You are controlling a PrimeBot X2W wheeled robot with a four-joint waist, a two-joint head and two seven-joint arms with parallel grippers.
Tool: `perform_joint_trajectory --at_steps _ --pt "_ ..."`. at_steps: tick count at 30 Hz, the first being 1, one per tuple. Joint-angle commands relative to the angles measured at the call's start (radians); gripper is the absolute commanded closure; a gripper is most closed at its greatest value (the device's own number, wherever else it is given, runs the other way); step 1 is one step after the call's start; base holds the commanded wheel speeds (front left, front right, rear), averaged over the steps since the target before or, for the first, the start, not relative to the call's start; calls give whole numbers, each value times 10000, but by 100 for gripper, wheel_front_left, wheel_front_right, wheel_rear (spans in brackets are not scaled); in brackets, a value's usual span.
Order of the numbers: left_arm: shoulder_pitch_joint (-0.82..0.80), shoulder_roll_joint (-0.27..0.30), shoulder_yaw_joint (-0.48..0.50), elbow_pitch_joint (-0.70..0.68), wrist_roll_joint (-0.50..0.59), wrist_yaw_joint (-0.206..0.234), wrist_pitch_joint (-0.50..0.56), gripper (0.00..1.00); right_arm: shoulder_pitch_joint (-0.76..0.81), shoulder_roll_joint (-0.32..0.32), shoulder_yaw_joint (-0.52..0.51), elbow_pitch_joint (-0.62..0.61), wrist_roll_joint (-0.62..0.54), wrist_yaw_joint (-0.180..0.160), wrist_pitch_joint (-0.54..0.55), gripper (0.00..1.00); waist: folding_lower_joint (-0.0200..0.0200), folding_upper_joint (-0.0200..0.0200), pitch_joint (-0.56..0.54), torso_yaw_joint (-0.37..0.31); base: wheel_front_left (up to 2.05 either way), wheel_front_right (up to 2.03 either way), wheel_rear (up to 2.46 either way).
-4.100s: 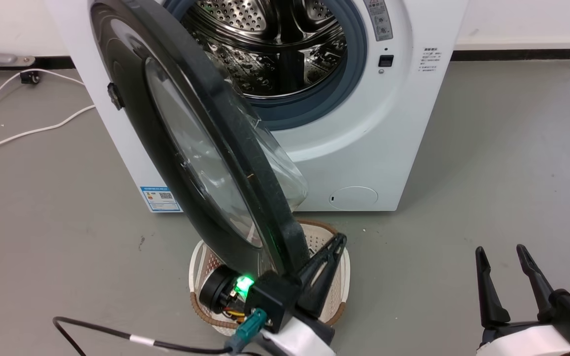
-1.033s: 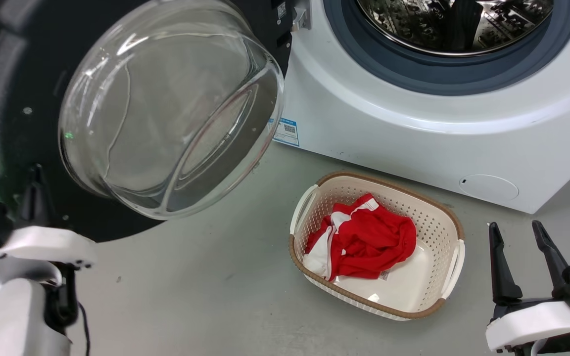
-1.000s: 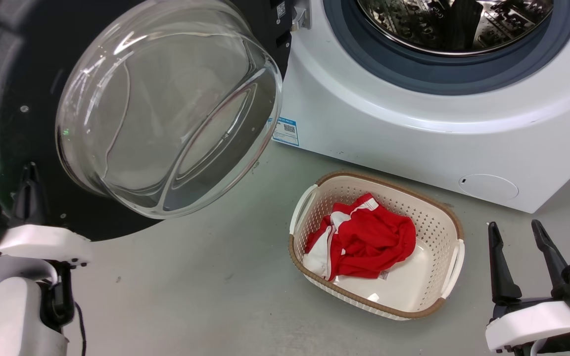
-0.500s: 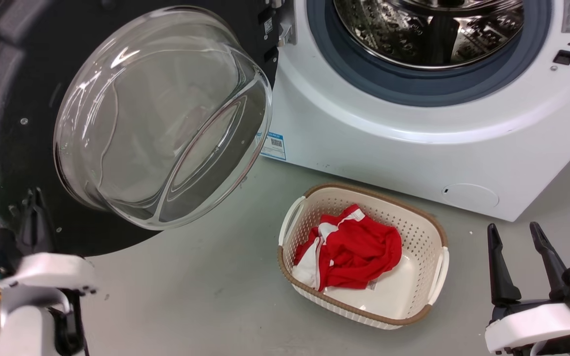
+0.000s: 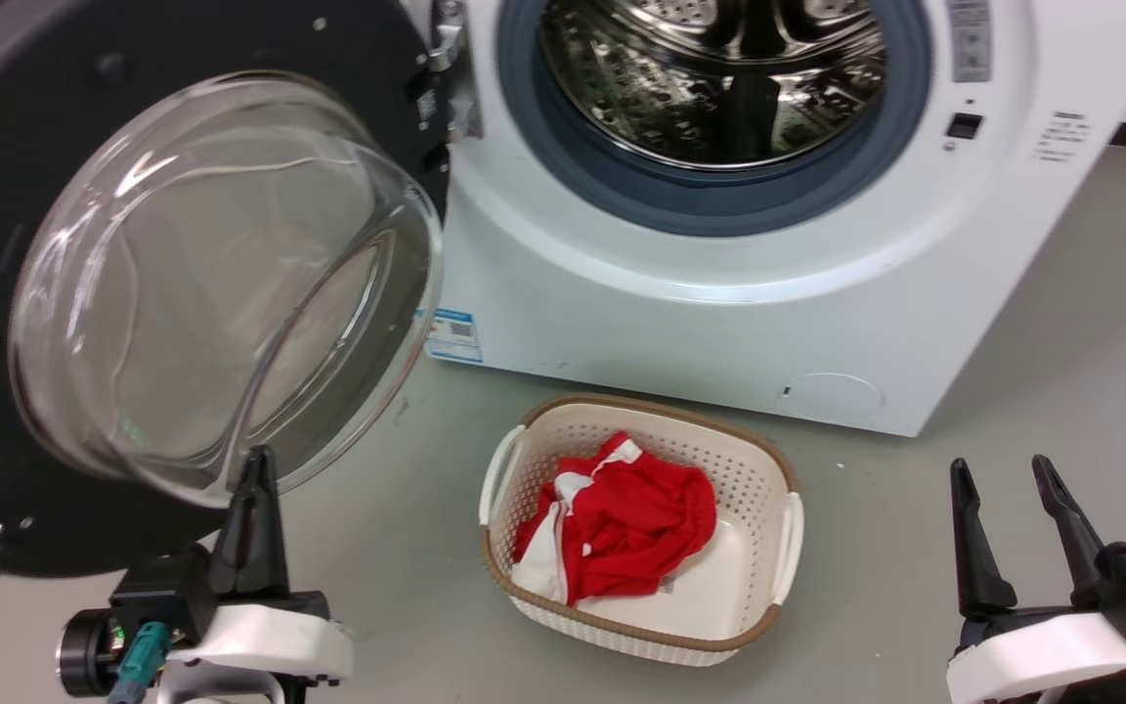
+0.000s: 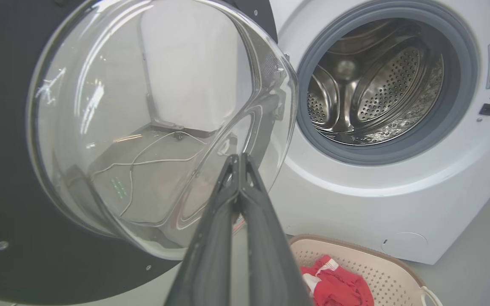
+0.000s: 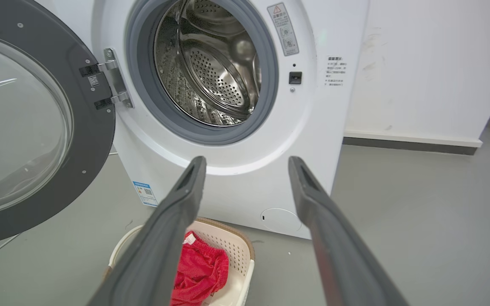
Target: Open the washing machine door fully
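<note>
The washing machine door (image 5: 201, 293) hangs swung out to the left of the washing machine (image 5: 700, 313) on its hinge (image 5: 451, 68), inner face and glass bowl towards me. The steel drum (image 5: 710, 78) and grey-blue rubber ring (image 5: 719, 200) are fully exposed. I judge the swing all but done.

My left gripper (image 5: 255, 462) has its fingers pressed together on nothing, tips up at the bowl's lower edge; I cannot tell whether they touch it. If any travel remains, I would press with those closed fingers on the black frame rather than the glass. I would follow the arc about the hinge and ease off as soon as the door resists.

My right gripper (image 5: 1001, 464) sits at the lower right, fingers spread and empty, well apart from the machine.

A cream basket (image 5: 788, 518) holding a red garment (image 5: 622, 518) stands on the grey floor (image 5: 1013, 372) just before the machine. A white wall (image 7: 419, 63) stands to the machine's right in the right wrist view.
</note>
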Motion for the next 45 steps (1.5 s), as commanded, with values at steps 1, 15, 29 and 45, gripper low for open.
perform_joint_trajectory --at_steps 1,15,29,45 --pt "64 -91 -97 -105 55 -96 -24 100 39 15 69 -8 -26 -7 -15 0 0 0 -172 -533 0 0 0" --pt "-417 -516 -719 87 404 -162 -25 0 155 15 374 -179 -91 -7 -3 0 0 0 -439 -2227 0 0 0" --pt "-154 -567 -684 -7 696 -62 -25 0 33 15 410 40 20 -7 -187 0 0 0 -427 -2309 0 0 0" --pt "-129 -616 -592 -2 677 -80 -25 0 -92 15 423 317 26 -7 -330 0 0 0 -423 -2160 0 0 0"
